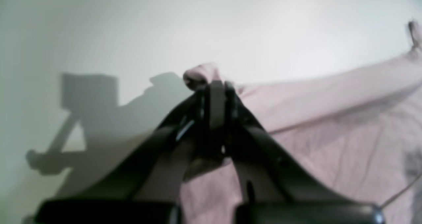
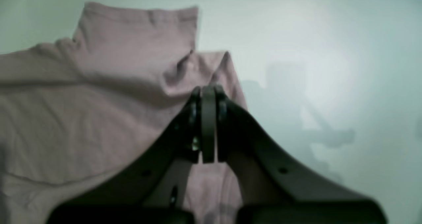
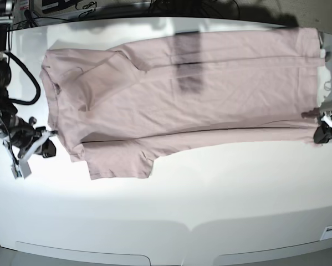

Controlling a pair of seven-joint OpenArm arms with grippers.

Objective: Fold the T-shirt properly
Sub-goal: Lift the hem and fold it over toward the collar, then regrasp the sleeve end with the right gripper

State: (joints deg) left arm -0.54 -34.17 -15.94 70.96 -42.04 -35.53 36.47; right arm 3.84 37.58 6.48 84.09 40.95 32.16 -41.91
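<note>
The mauve-pink T-shirt (image 3: 210, 94) lies spread across the white table (image 3: 210, 188), collar to the left and hem to the right, with one short sleeve (image 3: 118, 160) sticking out toward the front. In the base view my right gripper (image 3: 50, 145) sits at the shirt's front left shoulder edge. In its own wrist view the right gripper (image 2: 208, 90) is shut with nothing pinched at the tips. My left gripper (image 3: 320, 133) is at the front right hem corner, and the left gripper (image 1: 212, 85) is shut on a bunched bit of cloth (image 1: 201, 74).
Black cables and equipment (image 3: 71, 6) run along the table's back edge. A dark shadow (image 3: 188, 61) falls across the shirt's middle. The right arm's cable loop (image 3: 21, 83) hangs at the far left. Bare white tabletop stretches in front of the shirt.
</note>
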